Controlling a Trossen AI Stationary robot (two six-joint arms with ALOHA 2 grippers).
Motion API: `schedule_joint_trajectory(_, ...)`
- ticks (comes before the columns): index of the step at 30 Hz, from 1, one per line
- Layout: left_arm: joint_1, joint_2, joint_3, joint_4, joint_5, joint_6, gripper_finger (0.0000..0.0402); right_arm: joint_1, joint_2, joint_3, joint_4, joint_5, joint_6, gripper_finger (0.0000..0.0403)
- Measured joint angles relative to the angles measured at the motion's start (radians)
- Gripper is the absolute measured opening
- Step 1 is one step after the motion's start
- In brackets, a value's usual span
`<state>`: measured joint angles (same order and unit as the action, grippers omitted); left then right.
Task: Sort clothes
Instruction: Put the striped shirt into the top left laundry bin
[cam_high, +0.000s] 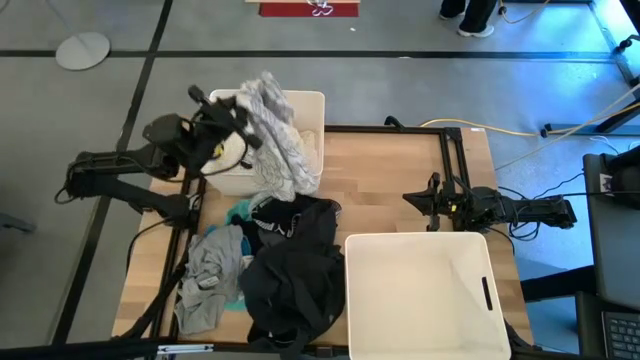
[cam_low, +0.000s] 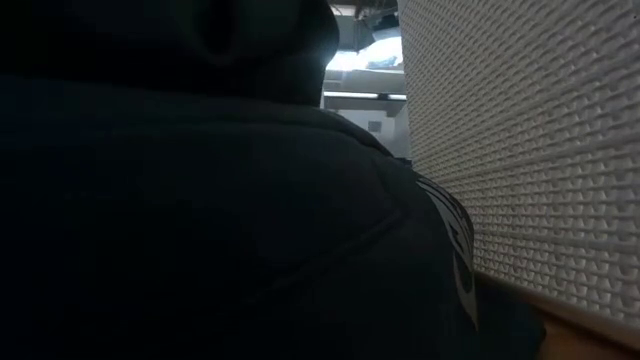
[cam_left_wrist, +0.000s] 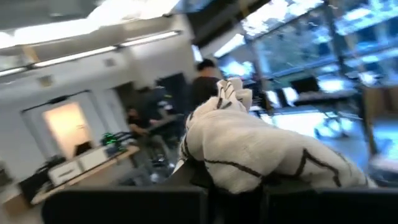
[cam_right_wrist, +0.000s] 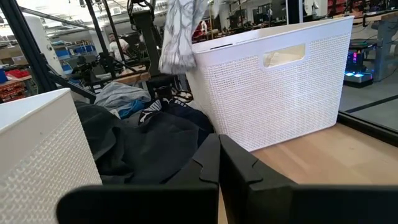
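My left gripper is raised over the far white bin at the table's far left and is shut on a white garment with grey print. In the left wrist view that garment bunches just past the fingers. A pile of clothes lies on the table near the left: a black garment, a grey one and a teal one. My right gripper is shut and holds nothing, low at the table's right side. My left gripper holds the white printed garment by a bunched part near its upper end, pinched between the two fingers; how many layers cannot be told. The fingers come about level from the table's left. The garment hangs slack below them, and its lower end swings beside the far bin's corner.
A second white bin stands at the near right; its woven wall and the black garment block the low view. Bare wood shows between the two bins. People work at desks beyond the table.
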<state>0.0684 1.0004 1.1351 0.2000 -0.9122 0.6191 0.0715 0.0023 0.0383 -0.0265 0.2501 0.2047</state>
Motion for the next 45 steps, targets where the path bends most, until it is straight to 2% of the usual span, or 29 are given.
schedule_joint_trajectory(5, 0.129, 0.0, 0.0, 0.084, 0.002, 0.027, 0.0029, 0.0, 0.0, 0.0, 0.0, 0.0, 0.0, 0.0003)
schedule_joint_trajectory(10, 0.247, 0.004, 0.0, 0.027, 0.003, -0.008, 0.0029, 0.0, 0.0, 0.0, -0.001, 0.0, 0.0, 0.0003)
schedule_joint_trajectory(17, 0.377, 0.005, 0.0, -0.268, 0.03, -0.202, 0.0029, 0.0, 0.0, 0.0, -0.001, -0.001, 0.0, 0.0003)
schedule_joint_trajectory(21, 0.426, 0.008, 0.0, -0.471, 0.106, -0.351, 0.0029, 0.0, 0.0, 0.0, -0.001, -0.001, 0.0, 0.0003)
schedule_joint_trajectory(26, 0.457, 0.031, 0.0, -0.651, 0.228, -0.515, 0.0029, 0.0, 0.0, 0.0, 0.0, 0.0, 0.0, 0.0003)
schedule_joint_trajectory(31, 0.459, 0.077, 0.0, -0.776, 0.319, -0.612, 0.0029, 0.0, 0.0, 0.0, 0.0, 0.0, 0.001, 0.0003)
schedule_joint_trajectory(40, 0.458, 0.192, 0.0, -0.848, 0.347, -0.69, 0.0034, 0.0, 0.0, 0.0, 0.0, -0.001, 0.004, 0.0003)
schedule_joint_trajectory(45, 0.458, 0.237, 0.0, -0.849, 0.355, -0.696, 0.0087, 0.0, 0.0, 0.0, 0.0, 0.0, 0.004, 0.0003)
